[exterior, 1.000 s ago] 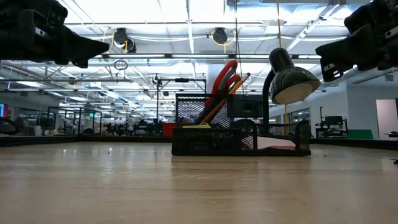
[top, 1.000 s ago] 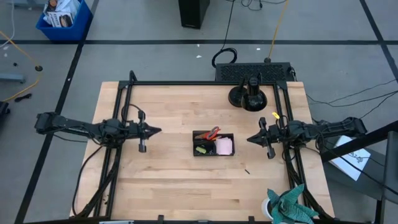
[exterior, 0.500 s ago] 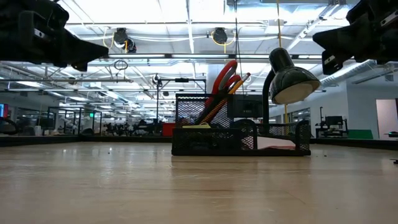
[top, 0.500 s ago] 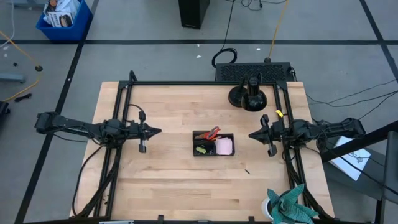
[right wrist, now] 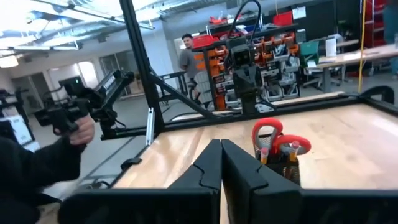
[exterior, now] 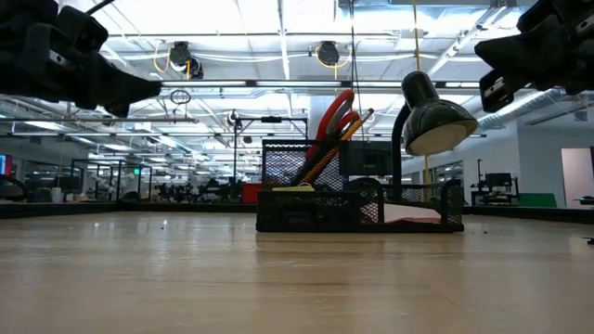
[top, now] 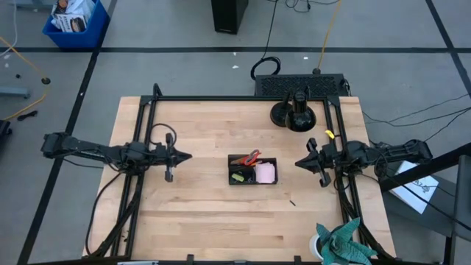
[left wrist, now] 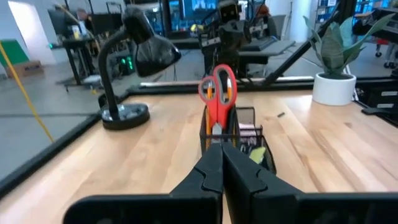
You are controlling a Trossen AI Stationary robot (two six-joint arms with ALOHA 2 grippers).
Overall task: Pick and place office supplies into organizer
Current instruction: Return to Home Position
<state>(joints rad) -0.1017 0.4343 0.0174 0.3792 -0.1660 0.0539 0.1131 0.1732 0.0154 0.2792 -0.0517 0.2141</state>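
Wooden worktop [top: 199, 213] in a brightly lit open workshop. Left jaws and right jaws: pressed together, raised above the worktop, tips facing each other. Black organizer [exterior: 316, 209]: midway between the jaws, well apart from both. Holds red-handled scissors [top: 252, 157] and orange pencils [exterior: 360, 118] upright, with the pink sticky-note pad [top: 265, 172] on the side nearer the right jaws.

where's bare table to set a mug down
Wide bare wood between the organizer and the near edge, left of the potted plant; also between the left gripper and organizer. Tighter near the lamp base and right gripper.
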